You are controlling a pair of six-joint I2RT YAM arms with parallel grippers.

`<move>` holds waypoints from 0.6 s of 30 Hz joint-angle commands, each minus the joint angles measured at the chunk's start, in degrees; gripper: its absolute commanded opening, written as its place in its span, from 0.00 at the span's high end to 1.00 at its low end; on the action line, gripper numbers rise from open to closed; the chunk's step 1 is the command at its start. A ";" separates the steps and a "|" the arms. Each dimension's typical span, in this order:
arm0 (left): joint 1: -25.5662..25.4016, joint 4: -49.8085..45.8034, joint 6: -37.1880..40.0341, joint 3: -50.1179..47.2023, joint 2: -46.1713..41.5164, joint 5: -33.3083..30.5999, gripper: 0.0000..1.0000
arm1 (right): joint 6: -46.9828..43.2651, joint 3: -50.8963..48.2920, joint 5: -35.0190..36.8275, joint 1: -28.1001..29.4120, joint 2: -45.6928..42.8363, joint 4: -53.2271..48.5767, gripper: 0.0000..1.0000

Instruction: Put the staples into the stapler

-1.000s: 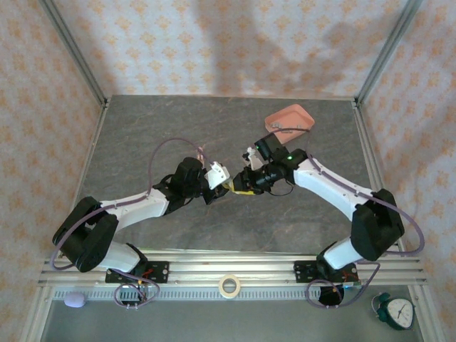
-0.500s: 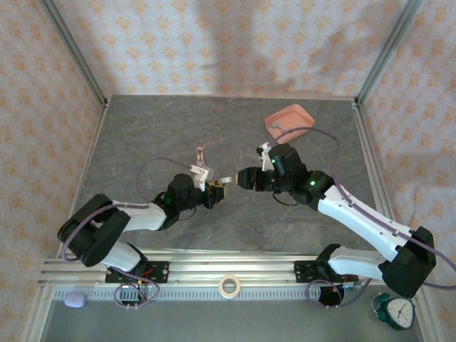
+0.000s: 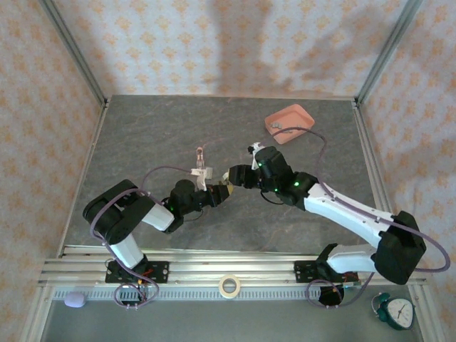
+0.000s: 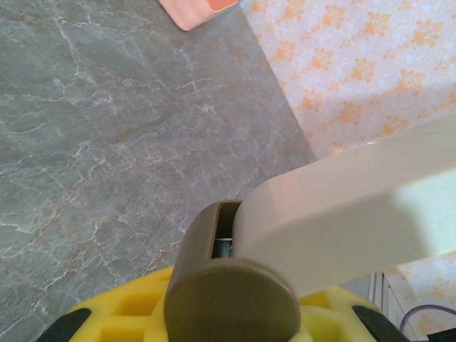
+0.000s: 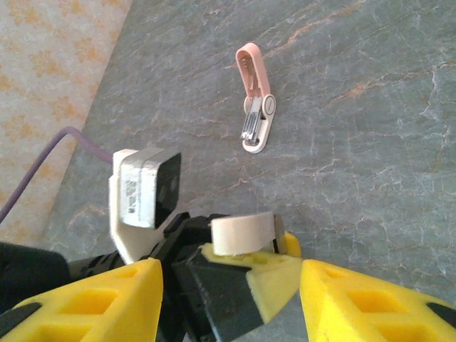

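Not loading yet — my left gripper (image 3: 221, 191) clamps a pale strip (image 5: 242, 234) near the open stapler (image 5: 254, 107), right gripper (image 5: 229, 271) spread wide — next I need staples.

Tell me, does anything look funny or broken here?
Yes. The stapler lies flopped wide open on the table, its metal channel showing, and no claw is touching it. The left claw is shut on a pale strip; I can't tell what that strip is.
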 commanded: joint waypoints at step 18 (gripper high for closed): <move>-0.45 3.82 -1.56 0.56 -2.67 0.91 0.87 | -1.26 2.83 7.10 2.09 9.17 8.41 0.55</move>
